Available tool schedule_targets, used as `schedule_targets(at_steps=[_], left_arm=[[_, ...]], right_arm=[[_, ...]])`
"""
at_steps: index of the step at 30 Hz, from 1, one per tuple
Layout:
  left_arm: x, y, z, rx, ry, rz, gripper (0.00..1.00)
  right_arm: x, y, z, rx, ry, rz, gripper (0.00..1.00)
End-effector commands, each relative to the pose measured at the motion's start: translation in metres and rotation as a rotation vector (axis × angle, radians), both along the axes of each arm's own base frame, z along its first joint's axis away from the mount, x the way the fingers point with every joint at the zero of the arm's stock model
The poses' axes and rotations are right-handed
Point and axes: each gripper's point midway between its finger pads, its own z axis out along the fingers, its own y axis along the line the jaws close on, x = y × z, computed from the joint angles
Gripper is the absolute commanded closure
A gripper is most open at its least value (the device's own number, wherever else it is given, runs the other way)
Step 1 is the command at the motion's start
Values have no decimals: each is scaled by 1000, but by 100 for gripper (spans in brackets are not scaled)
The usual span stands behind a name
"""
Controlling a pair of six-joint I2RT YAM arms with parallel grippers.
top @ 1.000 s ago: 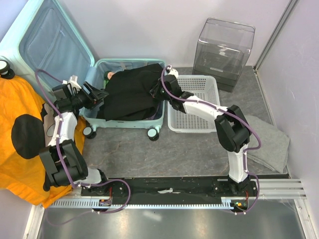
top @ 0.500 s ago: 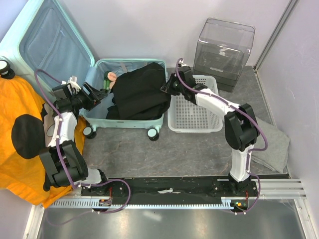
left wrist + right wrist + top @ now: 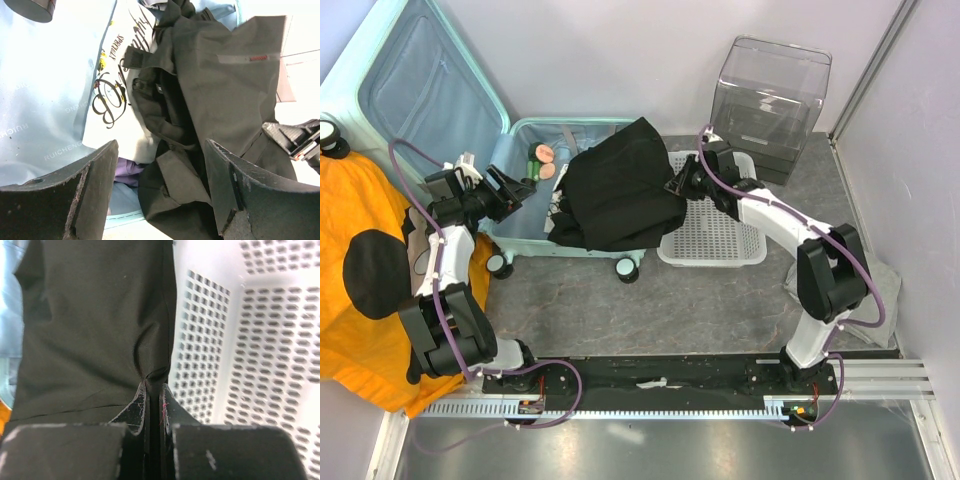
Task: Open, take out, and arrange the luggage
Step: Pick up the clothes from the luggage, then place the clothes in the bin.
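A: Where's the luggage (image 3: 440, 95) rn?
B: Far-left part of the table (image 3: 720, 310), open. The lid leans back w/ its pale blue lining showing. The base half lies flat, wheels toward the arms. Opening looks done, so I'd say we're in the take-out bit.
A: R claw?
B: Right gripper (image 3: 152, 377) has its fingers pressed together on a fold of the black garment (image 3: 620, 195), at the luggage's right edge. The cloth is lifted and draped over that right wall, part inside, part out. Pinching one fold lets the rest trail along rather than bunch up.
A: And L?
B: Left gripper (image 3: 161, 147) is spread wide w/ nothing in it, at the luggage's left side, aimed into the base. Prob. parked there to grab what's underneath, but that's a guess.
A: What's underneath?
B: White cloth (image 3: 115, 95) w/ dark script print on the lining. Also small pink and green bits (image 3: 545, 153) by the luggage's back wall; can't tell what they are.
A: Where's the garment headed?
B: Likely the white mesh basket (image 3: 715, 258), just right of the luggage. Clear box (image 3: 770, 95) stands further right and back. Orange cloth (image 3: 360, 200) lies left of the luggage.
A: Risk?
B: The hem could snag on the luggage wall. It needs more lift before swinging over.
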Motion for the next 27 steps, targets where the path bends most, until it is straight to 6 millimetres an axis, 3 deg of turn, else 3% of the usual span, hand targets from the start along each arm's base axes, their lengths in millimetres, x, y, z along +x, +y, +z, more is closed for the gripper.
schedule_targets(at_steps=[1, 8, 15, 27], left_arm=[[6, -1, 29, 70, -101, -16, 24], [6, -39, 27, 93, -106, -114, 24], [-4, -120, 38, 73, -191, -381, 23], [-10, -165, 24, 115, -163, -473, 23]], right_arm=[[-19, -45, -7, -124, 3, -74, 100], [-24, -85, -9, -179, -10, -178, 100], [-27, -114, -16, -216, -2, -238, 100], [-32, -180, -36, -328, 22, -377, 100]])
